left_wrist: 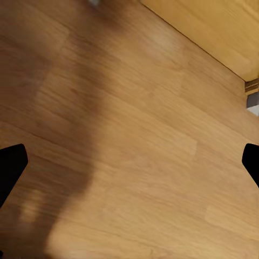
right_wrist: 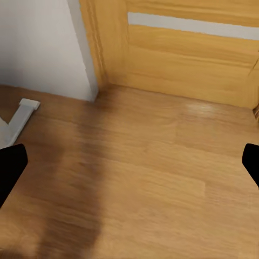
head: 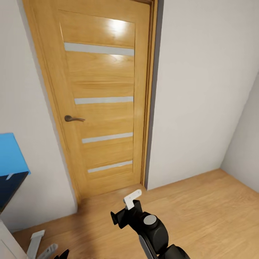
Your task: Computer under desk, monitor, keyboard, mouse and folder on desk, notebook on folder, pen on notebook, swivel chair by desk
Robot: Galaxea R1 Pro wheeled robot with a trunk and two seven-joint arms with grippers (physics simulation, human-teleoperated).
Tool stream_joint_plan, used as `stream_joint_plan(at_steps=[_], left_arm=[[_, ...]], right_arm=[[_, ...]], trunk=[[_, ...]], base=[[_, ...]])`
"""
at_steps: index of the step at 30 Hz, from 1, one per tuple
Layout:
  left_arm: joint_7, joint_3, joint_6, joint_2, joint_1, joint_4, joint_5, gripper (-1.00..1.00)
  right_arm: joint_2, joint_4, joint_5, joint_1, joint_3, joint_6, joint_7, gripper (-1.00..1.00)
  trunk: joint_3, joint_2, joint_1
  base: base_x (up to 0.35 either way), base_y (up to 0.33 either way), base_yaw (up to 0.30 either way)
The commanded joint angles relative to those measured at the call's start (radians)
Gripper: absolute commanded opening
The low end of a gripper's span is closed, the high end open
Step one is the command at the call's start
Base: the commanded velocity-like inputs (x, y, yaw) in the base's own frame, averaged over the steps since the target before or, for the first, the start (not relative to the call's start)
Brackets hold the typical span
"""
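Note:
I face a closed wooden door [head: 104,104] with a dark lever handle [head: 73,118]. My right gripper [head: 131,201] hangs low over the wooden floor in front of the door; one white bracket [head: 132,197] sticks up from its black wrist. In the right wrist view the right gripper [right_wrist: 129,167] is open, its dark tips at both edges and bare floor between them. My left gripper [left_wrist: 129,167] is open too, over bare floor. A dark tip of it shows at the lower left of the head view. A bright blue flat shape [head: 10,154] over a dark one sits at the left edge; I cannot tell what it is.
White walls [head: 201,93] flank the door and meet in a corner at the right. The wooden floor [head: 208,216] stretches open toward that corner. A white panel [head: 5,241] stands at the lower left edge, close to my left arm.

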Motion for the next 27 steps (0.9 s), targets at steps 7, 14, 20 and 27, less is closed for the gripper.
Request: stream_joint_plan(at_steps=[7, 14, 20, 27], left_arm=[[0.008, 0.001, 0.004, -0.002, 0.000, -0.002, 0.009, 1.00], [0.008, 0.001, 0.004, -0.002, 0.000, -0.002, 0.007, 1.00], [0.007, 0.001, 0.004, -0.003, 0.000, -0.002, 0.008, 1.00], [0.008, 0.001, 0.005, 0.000, 0.000, 0.002, 0.010, 1.00]], right_arm=[[0.003, 0.000, 0.001, 0.000, 0.004, 0.006, 0.000, 1.00], [0.004, 0.007, 0.001, 0.000, 0.006, 0.006, 0.000, 1.00], [0.003, 0.017, 0.001, 0.001, 0.021, 0.006, 0.000, 1.00], [0.002, 0.047, 0.002, 0.004, 0.081, 0.001, -0.002, 1.00]], trunk=[[-0.002, -0.001, 0.000], [-0.002, -0.001, 0.000], [-0.002, -0.001, 0.000], [-0.005, -0.001, 0.000]], base=[[0.001, -0.111, 0.271], [0.000, -0.268, 0.274], [0.000, -0.250, 0.275], [0.000, -0.042, 0.272]])
